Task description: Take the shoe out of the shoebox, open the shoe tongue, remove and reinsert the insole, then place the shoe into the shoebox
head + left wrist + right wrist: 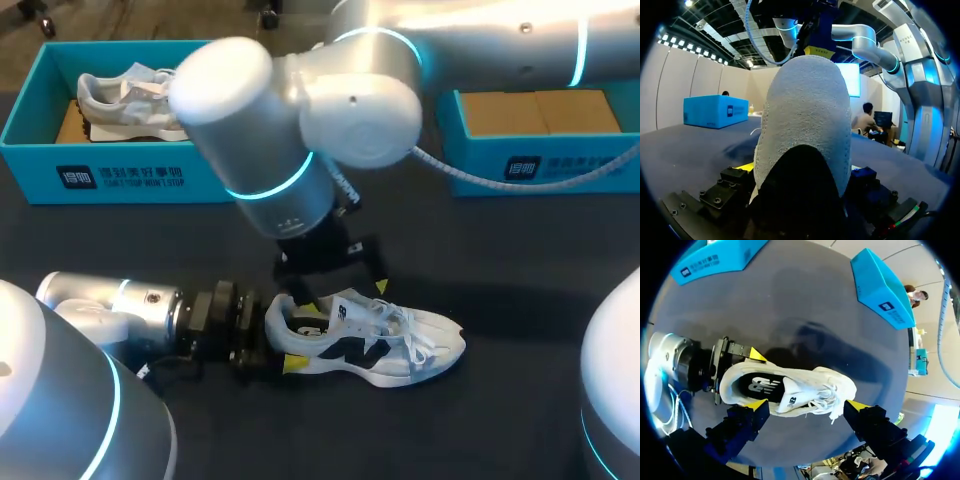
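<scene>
Shoe (380, 345) heel in L end effector (282, 335), tips mostly hidden.

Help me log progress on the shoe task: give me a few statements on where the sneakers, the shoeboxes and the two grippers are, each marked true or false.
1. The white sneaker sits on the table, outside both shoeboxes. True.
2. The left gripper is open and clear of the white sneaker. False: it is shut on the heel.
3. The right gripper is above the white sneaker with its fingers spread wide, not gripping it. True.
4. Both shoeboxes are empty. False: the left shoebox holds a second sneaker.
5. The white sneaker lies upside down. False: it rests sole down with its opening facing up.
</scene>
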Controlling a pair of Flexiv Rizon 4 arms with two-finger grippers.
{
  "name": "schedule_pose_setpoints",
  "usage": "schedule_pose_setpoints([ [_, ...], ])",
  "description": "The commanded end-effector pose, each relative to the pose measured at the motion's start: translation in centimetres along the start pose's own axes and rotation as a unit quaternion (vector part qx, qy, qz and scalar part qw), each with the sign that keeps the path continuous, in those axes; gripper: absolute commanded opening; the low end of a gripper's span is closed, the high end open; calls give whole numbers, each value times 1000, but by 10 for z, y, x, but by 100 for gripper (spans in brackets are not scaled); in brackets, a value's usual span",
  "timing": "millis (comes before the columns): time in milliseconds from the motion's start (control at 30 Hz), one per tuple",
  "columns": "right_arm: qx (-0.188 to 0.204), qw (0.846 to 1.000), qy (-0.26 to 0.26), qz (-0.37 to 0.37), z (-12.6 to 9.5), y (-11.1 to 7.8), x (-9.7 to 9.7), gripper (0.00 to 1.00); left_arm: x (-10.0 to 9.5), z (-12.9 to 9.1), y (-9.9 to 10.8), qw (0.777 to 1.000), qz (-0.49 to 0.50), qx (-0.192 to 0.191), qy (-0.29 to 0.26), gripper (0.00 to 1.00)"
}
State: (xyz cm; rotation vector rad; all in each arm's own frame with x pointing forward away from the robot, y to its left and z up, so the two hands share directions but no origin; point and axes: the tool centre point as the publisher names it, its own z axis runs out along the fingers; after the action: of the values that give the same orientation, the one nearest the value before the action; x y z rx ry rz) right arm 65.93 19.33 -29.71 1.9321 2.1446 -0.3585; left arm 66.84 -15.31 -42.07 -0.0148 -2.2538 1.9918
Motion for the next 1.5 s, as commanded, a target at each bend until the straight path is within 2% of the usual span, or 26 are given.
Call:
schedule_pose_setpoints([
  [33, -3, 999, -36, 5, 1, -3, 8, 100, 2, 1, 2, 1000, 0, 0, -1, 0],
  [300, -7, 998, -67, 10, 9, -2, 10, 100, 2, 1, 2, 1000, 0, 0, -1, 0],
  [533, -16, 998, -66, 18, 17, 2, 12, 100, 2, 1, 2, 1000, 0, 0, -1, 0],
  [1000, -16, 996, -80, 35, 35, -6, 7, 100, 2, 1, 2, 1000, 0, 0, -1, 0],
  [1200, -23, 997, -64, 44, 49, -8, 2, 100, 2, 1, 2, 1000, 0, 0, -1, 0],
  [1500, -29, 997, -59, 49, 51, -9, -5, 100, 2, 1, 2, 1000, 0, 0, -1, 0],
])
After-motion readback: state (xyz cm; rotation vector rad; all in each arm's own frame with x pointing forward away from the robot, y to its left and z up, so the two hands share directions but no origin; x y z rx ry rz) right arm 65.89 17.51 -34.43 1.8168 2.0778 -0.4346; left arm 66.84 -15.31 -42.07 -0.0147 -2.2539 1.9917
